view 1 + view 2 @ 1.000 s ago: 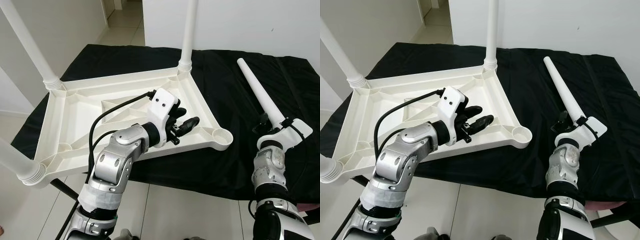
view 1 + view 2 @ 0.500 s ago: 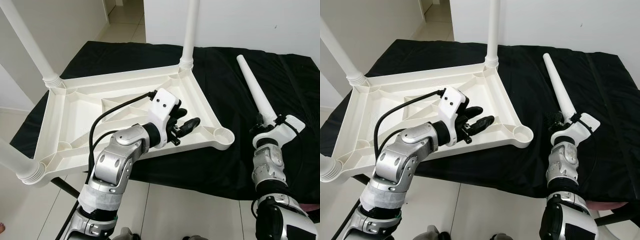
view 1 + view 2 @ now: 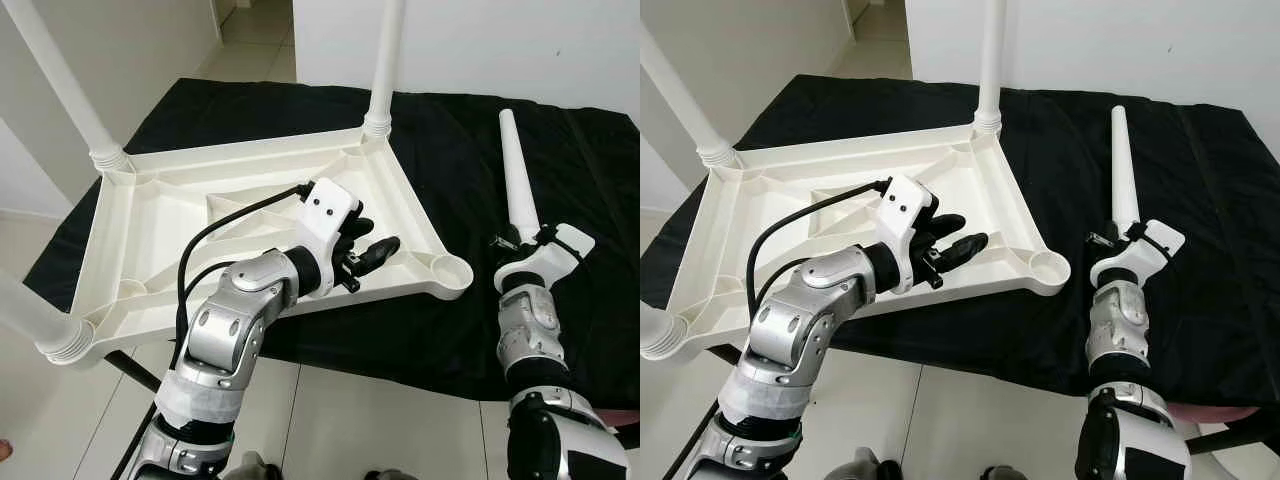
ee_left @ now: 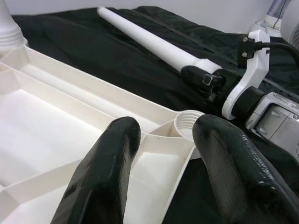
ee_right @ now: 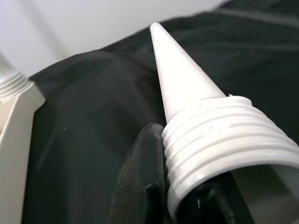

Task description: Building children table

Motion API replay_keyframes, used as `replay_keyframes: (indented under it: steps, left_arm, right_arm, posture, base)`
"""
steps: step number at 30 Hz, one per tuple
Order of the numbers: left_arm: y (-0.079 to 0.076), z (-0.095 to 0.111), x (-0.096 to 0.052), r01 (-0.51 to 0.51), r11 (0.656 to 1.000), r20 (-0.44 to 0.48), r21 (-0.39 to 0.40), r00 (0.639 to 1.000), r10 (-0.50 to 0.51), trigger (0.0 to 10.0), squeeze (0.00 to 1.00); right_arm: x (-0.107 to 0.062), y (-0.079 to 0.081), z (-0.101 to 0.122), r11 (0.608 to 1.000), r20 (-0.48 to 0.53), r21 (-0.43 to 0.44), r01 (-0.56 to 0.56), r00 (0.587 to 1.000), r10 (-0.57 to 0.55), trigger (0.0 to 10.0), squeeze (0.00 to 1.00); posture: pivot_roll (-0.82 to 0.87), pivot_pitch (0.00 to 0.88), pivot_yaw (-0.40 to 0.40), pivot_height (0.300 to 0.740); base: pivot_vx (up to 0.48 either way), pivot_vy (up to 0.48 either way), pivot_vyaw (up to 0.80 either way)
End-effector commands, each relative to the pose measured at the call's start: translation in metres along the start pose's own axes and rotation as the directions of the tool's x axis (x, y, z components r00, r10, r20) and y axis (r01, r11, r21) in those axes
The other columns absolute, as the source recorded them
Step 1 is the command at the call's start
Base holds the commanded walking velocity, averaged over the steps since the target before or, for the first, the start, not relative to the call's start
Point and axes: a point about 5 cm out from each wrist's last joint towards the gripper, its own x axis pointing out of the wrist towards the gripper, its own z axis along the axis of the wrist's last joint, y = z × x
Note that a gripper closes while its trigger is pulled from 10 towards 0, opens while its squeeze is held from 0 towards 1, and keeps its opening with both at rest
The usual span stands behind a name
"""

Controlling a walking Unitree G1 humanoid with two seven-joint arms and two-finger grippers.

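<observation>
One loose table leg, clamped at its threaded end by the right tool, had swung more upright beside the empty socket, while the left tool, open and empty, hovered over the upturned table frame.

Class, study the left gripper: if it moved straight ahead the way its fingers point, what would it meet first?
Probably the loose white table leg held by the right gripper. The left gripper points at it with open fingers, though depth is uncertain.

no text, label, brand, number or sign can be read anywhere in these views.
</observation>
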Motion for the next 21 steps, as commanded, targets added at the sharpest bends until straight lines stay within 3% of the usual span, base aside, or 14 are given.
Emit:
replay_keyframes:
  steps: [1, 3, 4, 5, 11, 12, 21]
  left_arm:
    - [0.011, -0.005, -0.002, -0.17, 0.985, -0.03, -0.023, 0.985, 0.169, 10.0, 0.0]
    - [0.012, -0.006, -0.003, -0.18, 0.983, -0.035, -0.027, 0.983, 0.179, 10.0, 0.0]
    - [0.013, -0.006, -0.003, -0.182, 0.983, -0.035, -0.028, 0.983, 0.181, 10.0, 0.0]
    - [0.014, -0.007, -0.003, -0.187, 0.982, -0.032, -0.027, 0.982, 0.186, 10.0, 0.0]
    - [0.017, -0.007, -0.004, -0.203, 0.979, -0.026, -0.021, 0.979, 0.203, 10.0, 0.0]
    - [0.02, -0.006, -0.001, -0.219, 0.975, -0.022, -0.03, 0.976, 0.218, 10.0, 0.0]
    - [0.024, -0.001, 0.007, -0.225, 0.974, -0.009, -0.011, 0.974, 0.225, 10.0, 0.0]
  right_arm:
    - [-0.002, 0.014, 0.005, 0.998, 0.047, -0.051, -0.042, 0.998, 0.044, 10.0, 0.0]
    - [-0.003, 0.02, 0.004, 0.996, 0.046, -0.054, -0.069, 0.996, 0.071, 10.0, 0.0]
    - [-0.003, 0.021, 0.004, 0.996, 0.044, -0.055, -0.076, 0.996, 0.079, 8.2, 0.0]
    - [-0.003, 0.024, 0.004, 0.994, 0.052, -0.053, -0.097, 0.994, 0.099, 0.0, 0.0]
    - [-0.003, 0.034, 0.01, 0.991, 0.078, -0.044, -0.123, 0.989, 0.126, 0.0, 0.0]
    - [-0.001, 0.033, 0.014, 0.993, 0.094, -0.059, -0.106, 0.989, 0.111, 10.0, 0.0]
    - [0.003, 0.031, 0.024, 0.988, 0.158, -0.152, -0.012, 0.987, 0.036, 10.0, 0.0]
  posture:
    - [0.01, 0.097, 0.023, 0.74]
    - [0.01, 0.1, 0.017, 0.74]
    - [0.01, 0.1, 0.017, 0.74]
    - [0.01, 0.101, 0.006, 0.74]
    - [0.01, 0.091, -0.009, 0.74]
    - [0.02, 0.078, -0.014, 0.74]
    - [0.01, 0.014, 0.003, 0.74]
  base:
    - [0.0, 0.0, 0.0]
    - [0.0, 0.0, 0.0]
    - [0.0, 0.0, 0.0]
    - [0.0, 0.0, 0.0]
    - [0.0, 0.0, 0.0]
    - [0.0, 0.0, 0.0]
    - [0.0, 0.0, 0.0]
